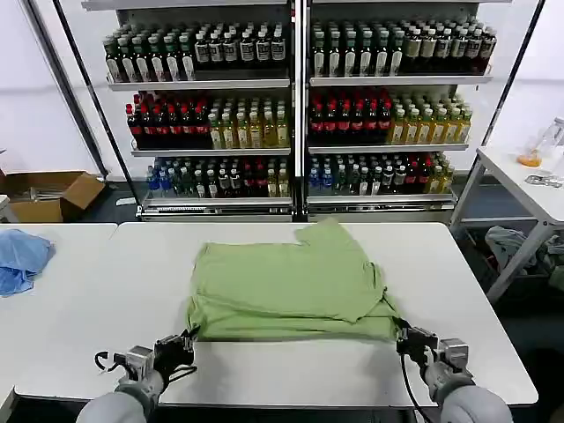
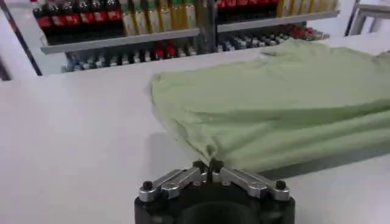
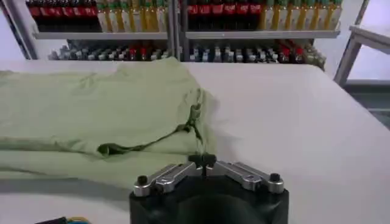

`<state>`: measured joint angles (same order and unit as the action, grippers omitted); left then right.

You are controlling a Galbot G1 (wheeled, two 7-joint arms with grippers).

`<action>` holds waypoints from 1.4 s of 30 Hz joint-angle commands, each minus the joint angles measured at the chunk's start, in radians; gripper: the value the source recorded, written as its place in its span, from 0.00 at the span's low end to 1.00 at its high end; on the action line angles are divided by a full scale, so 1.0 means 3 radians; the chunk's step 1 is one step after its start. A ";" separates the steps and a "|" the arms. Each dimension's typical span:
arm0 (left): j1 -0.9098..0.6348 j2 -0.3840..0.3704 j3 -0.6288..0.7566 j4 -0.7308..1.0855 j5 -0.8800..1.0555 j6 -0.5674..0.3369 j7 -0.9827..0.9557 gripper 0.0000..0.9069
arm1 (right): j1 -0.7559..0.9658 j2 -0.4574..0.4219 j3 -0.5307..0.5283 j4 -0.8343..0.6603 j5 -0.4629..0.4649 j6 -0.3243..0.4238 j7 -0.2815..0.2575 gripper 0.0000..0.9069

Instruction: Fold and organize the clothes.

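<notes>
The clothes are one light green shirt (image 1: 291,282), lying folded in layers in the middle of the white table (image 1: 458,291). My left gripper (image 1: 188,340) sits at the shirt's near left corner. In the left wrist view that gripper (image 2: 208,164) is shut, pinching a raised tuck of the green shirt (image 2: 274,109). My right gripper (image 1: 402,335) is at the near right corner. In the right wrist view it (image 3: 202,161) is shut on the edge of the shirt (image 3: 91,115). The collar, buttons and chest patch are hidden.
A light blue cloth (image 1: 22,257) lies on the adjoining table at the left, with a cardboard box (image 1: 48,194) behind it. Bottle shelves (image 1: 295,115) stand beyond the far edge. A side table (image 1: 529,181) is at the right, with cloth heaped (image 1: 515,247) under it.
</notes>
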<state>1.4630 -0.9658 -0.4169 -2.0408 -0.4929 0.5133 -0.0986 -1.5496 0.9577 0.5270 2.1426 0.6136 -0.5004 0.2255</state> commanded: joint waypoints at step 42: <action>-0.1547 0.0173 0.0618 0.0883 -0.0638 0.0069 -0.0664 1.00 | 0.2121 -0.0080 -0.0974 -0.1015 0.0389 -0.0257 0.0388 1.00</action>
<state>1.3951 -0.8845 -0.4294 -2.0711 -0.6298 0.4796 -0.2511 -1.3331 0.9359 0.4345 2.1064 0.6199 -0.5475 0.2997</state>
